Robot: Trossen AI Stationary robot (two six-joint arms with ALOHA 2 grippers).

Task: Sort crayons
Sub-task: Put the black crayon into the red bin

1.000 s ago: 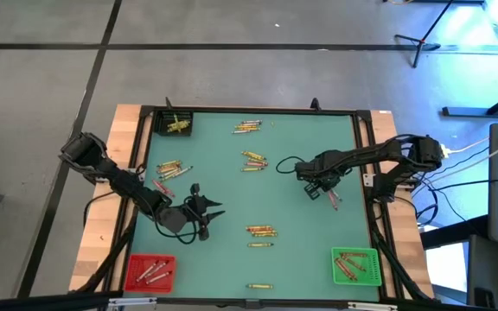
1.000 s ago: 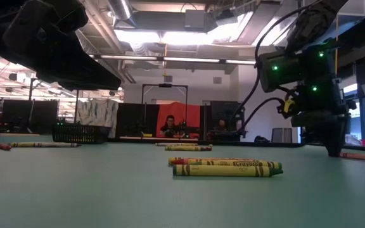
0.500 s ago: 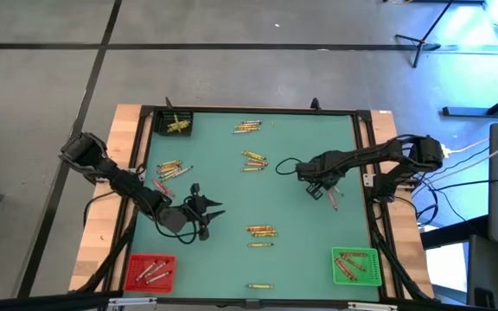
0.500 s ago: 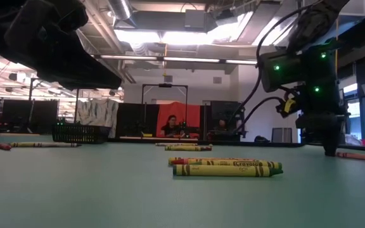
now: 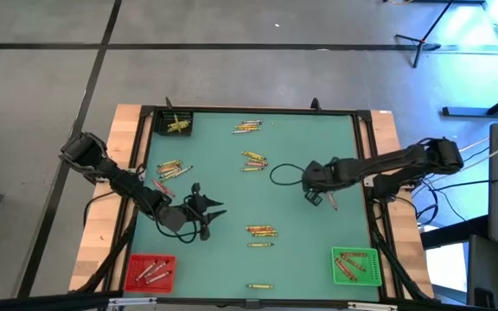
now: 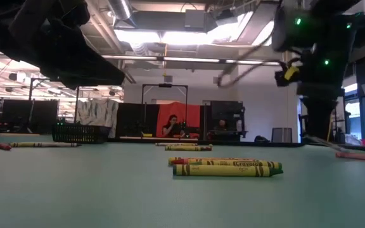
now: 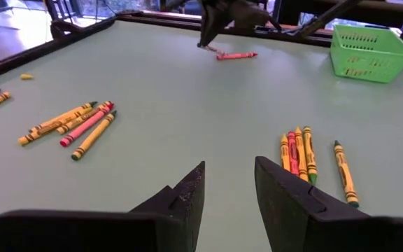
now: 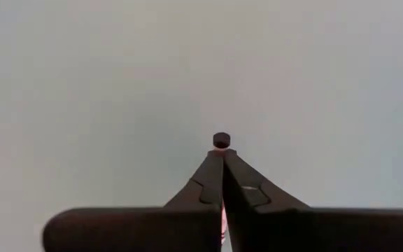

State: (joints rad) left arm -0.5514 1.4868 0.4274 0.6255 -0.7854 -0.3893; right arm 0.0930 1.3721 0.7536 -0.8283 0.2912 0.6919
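Note:
Crayons lie in loose groups on the green table: one (image 5: 247, 126) at the far side, one (image 5: 253, 161) in the middle, one (image 5: 171, 167) at the left, one (image 5: 262, 231) nearer. A red crayon (image 5: 331, 204) lies flat just right of my right gripper (image 5: 316, 199). That gripper (image 8: 221, 150) is shut and points steeply down, raised above the table. A small dark round spot (image 8: 220, 140) shows at its fingertips. My left gripper (image 5: 213, 210) hovers open at the near left, nothing between its fingers (image 7: 229, 183). My right gripper has its fingers closed flat against each other. I cannot tell whether the small dark round thing (image 8: 220, 140) at their ends is touched by them. The red crayon (image 7: 236, 54) lies on the table apart from them.
A black bin (image 5: 177, 123) with yellow crayons stands at the far left corner. A red bin (image 5: 150, 270) is at the near left and a green bin (image 5: 355, 265) at the near right. A cable loop (image 5: 284, 173) lies left of the right gripper. People sit in the room behind.
My right gripper has risen from the table beside the red crayon, shifted a little toward the near edge and turned about. The red crayon has stayed where it lay.

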